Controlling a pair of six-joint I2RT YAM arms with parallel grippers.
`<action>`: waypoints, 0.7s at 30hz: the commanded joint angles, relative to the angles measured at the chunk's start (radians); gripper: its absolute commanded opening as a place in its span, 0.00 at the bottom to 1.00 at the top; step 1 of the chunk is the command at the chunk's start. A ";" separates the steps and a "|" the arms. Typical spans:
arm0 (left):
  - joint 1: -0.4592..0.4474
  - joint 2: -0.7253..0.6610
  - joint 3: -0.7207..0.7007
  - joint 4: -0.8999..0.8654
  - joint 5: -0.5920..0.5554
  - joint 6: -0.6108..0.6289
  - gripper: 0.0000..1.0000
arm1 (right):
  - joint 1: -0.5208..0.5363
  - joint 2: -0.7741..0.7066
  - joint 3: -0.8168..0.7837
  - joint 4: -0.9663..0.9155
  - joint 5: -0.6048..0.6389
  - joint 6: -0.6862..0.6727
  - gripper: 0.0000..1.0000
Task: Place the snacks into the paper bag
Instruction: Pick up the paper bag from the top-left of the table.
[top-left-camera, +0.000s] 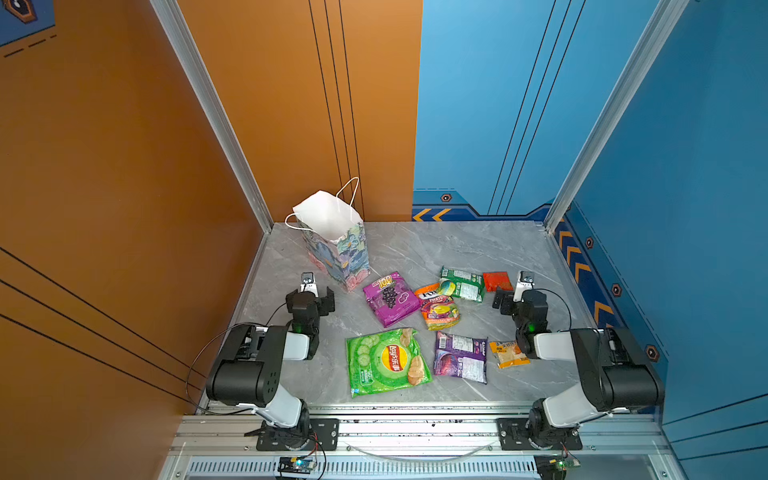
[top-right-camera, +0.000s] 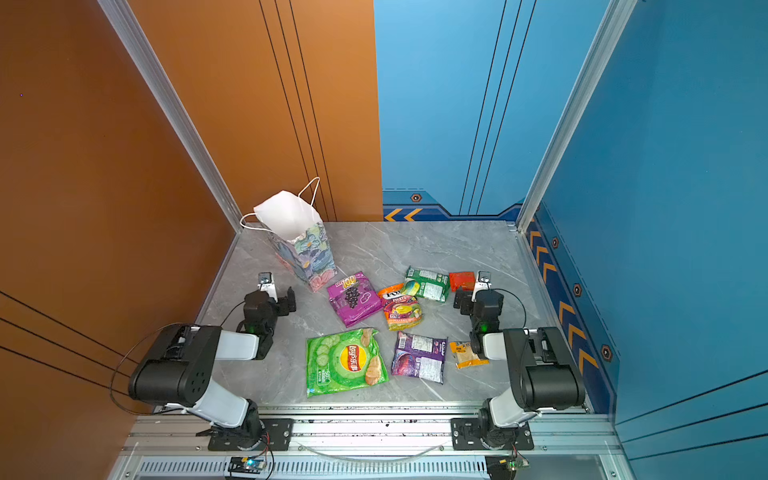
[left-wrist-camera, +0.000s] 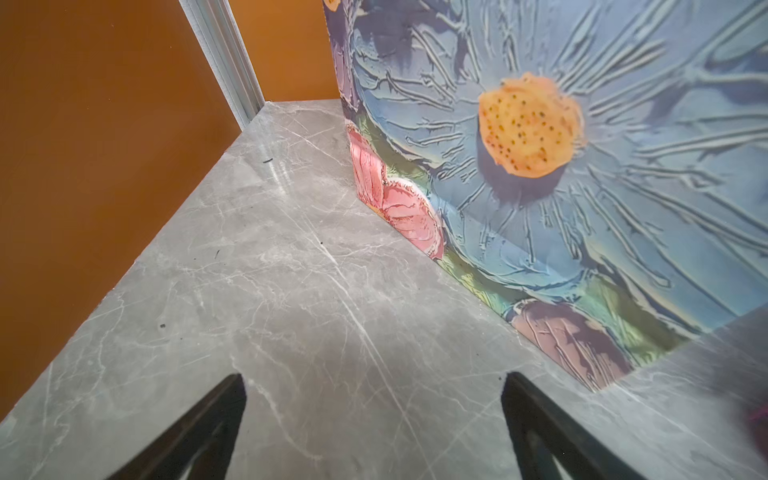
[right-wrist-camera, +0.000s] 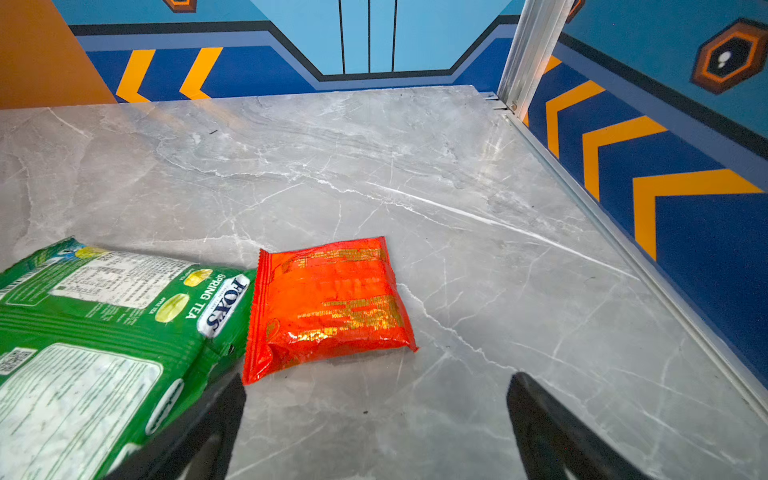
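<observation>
The paper bag (top-left-camera: 338, 253) stands upright and open-mouthed on the grey counter (top-left-camera: 457, 245). The left pincer (top-left-camera: 311, 296) hovers just beside the bag's base, spread wide and empty. The magenta grape packet (top-left-camera: 390, 299) lies near the bag and the Lay's packet (top-left-camera: 386, 361) farther off. Well apart from the bag, the right pincer (right-wrist-camera: 376, 376) is spread and empty, with the red packet (right-wrist-camera: 328, 303) close ahead and the green-white packet (right-wrist-camera: 104, 332) beside it.

Paper bag (top-left-camera: 336, 249) upright at table (top-left-camera: 478, 249) rear left; snacks (top-left-camera: 440, 309) flat, scattered right and front of it.
</observation>
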 joint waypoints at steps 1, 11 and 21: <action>0.001 -0.004 0.016 0.001 0.028 0.000 0.98 | -0.006 -0.007 0.022 -0.002 -0.014 -0.003 1.00; 0.005 -0.005 0.015 0.001 0.035 -0.001 0.98 | -0.006 -0.007 0.021 -0.002 -0.015 -0.003 1.00; 0.010 -0.006 0.014 0.000 0.041 -0.004 0.98 | -0.007 -0.007 0.021 -0.002 -0.014 -0.003 1.00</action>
